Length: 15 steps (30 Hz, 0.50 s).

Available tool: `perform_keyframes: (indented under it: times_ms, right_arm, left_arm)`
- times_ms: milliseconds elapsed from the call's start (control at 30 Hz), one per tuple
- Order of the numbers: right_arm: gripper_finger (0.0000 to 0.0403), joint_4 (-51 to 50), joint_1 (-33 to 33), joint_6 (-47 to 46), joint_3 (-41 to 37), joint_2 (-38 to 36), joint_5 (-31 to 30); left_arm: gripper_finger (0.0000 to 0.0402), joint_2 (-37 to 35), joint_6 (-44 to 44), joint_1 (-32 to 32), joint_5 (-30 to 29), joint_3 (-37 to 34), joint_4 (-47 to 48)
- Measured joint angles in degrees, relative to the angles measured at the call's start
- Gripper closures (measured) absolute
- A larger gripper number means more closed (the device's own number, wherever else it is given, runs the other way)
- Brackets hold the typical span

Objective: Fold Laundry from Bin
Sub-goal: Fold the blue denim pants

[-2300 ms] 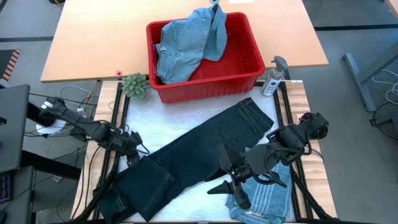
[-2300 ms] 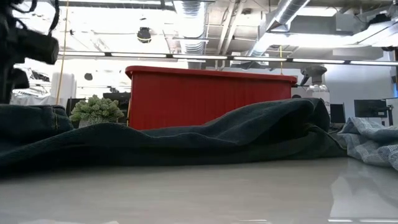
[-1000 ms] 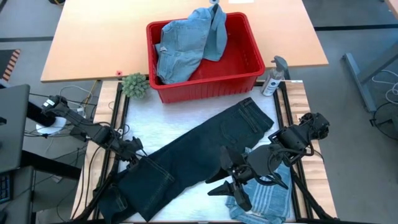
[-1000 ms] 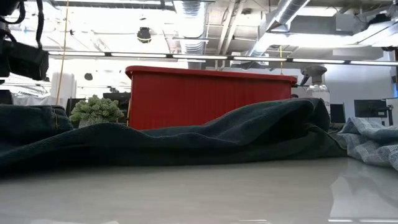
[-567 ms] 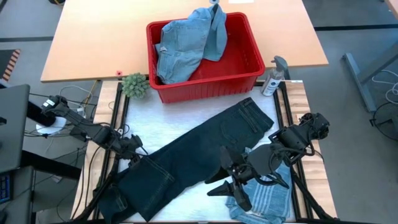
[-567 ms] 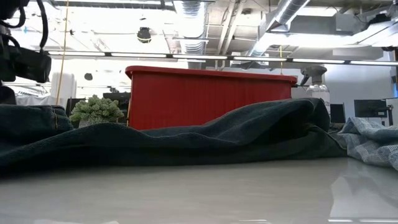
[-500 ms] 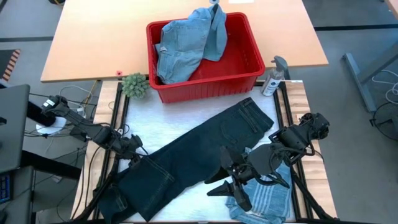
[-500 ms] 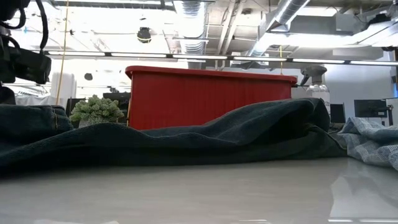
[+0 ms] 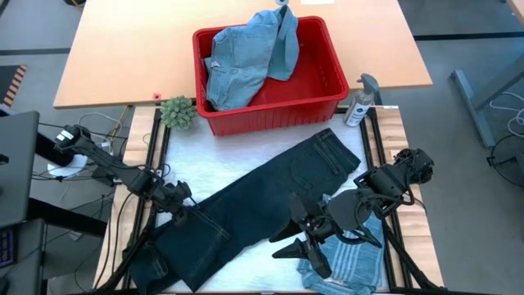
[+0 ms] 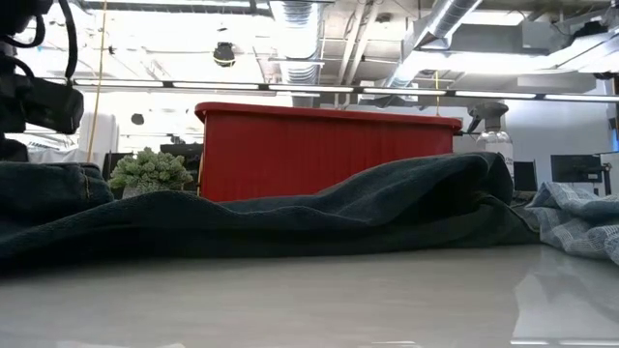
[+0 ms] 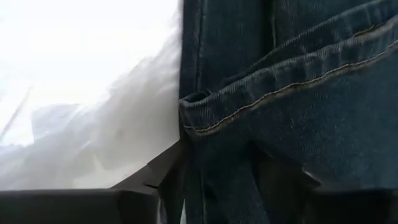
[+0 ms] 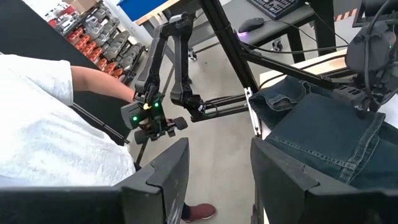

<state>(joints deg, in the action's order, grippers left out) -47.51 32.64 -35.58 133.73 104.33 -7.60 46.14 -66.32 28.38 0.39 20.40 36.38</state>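
The left arm reaches in low from the left side, and the left gripper sits right at the edge of the dark blue trousers. In the left wrist view its fingers stand apart, one on each side of a folded seam of the trousers, not pressed shut. The trousers lie flat on the white surface. They are long, and they run slanted from the near left corner up to the far right, with the wide waist end at the far right, close to the red bin. The cloth is dark and thick, with light stitching. The bin sits at the far side of the surface, and light blue denim pieces are heaped inside it and hang over its back wall. The right arm bends in from the right, and the right gripper hangs over the near right part with its fingers partly open. Under it lies a blue striped shirt, bunched up, touching the trousers.
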Motion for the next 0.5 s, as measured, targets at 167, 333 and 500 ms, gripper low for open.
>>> perform_keyframes:
  times_ms: [167, 333, 500]
  right_arm:
    - [0.0207, 0.0, 0.0, 0.0, 0.0, 0.0, 0.0]
    - [0.0207, -0.1, 0.0, 0.0, 0.0, 0.0, 0.0]
    - [0.0207, -6.2, -0.2, 0.0, 0.1, 0.7, -4.6]
  left_arm:
    - [0.0318, 1.5, 0.7, 0.0, 2.2, 0.0, -1.0]
    - [0.0393, 1.1, -0.5, 0.0, 3.9, 0.0, -1.5]
    - [0.04, -0.6, -2.4, 0.0, 5.4, 2.8, -1.0]
